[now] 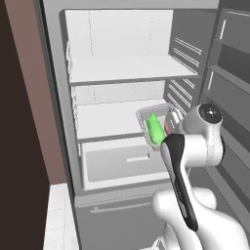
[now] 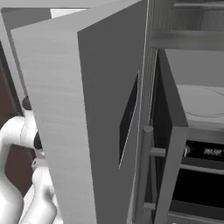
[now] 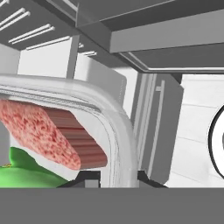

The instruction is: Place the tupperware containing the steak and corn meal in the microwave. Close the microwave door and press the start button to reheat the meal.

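One step in hand: carrying | tool (image 3: 119, 177) clenched on the rim of the tupperware (image 1: 155, 128), mid-right of left base view, at the open fridge (image 1: 122, 97) | next: you swing it toward the microwave (image 2: 201, 109), right edge of right base view.

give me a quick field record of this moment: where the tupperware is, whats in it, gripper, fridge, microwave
tupperware: in front of the open fridge, level with its middle shelf, at the gripper, fingers clamped on its rim
contents: green lump, red steak
fridge: door open, shelves bare
microwave: door open, pale cavity in view
meal in microwave: not yet
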Robot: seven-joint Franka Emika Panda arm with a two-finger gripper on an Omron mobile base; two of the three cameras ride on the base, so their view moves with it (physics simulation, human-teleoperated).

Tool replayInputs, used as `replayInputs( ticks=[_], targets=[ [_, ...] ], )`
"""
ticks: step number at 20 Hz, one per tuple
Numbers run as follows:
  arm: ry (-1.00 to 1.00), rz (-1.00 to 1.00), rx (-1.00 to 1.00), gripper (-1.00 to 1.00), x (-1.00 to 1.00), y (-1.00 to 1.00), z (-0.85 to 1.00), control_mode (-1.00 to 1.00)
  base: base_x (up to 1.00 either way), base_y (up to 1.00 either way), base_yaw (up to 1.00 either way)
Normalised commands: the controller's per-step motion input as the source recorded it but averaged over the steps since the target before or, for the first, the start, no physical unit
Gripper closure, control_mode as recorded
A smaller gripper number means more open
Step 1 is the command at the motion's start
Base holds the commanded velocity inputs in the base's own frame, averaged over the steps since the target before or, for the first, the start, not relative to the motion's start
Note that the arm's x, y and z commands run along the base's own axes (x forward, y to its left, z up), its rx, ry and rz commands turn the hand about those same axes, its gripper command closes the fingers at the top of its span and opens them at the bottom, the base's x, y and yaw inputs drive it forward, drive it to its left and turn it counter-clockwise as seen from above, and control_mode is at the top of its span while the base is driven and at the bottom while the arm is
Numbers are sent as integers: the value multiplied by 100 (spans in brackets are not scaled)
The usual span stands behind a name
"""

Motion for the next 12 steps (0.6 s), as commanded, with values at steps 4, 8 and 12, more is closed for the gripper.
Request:
replayInputs(
  ticks=[4,8,12],
  targets=[
    [0,0,0,100,0,0,0,100,-79,36,0],
    [0,0,0,100,0,0,0,100,-83,50,0],
    [0,0,0,100,0,0,0,100,-71,60,0]
  ],
)
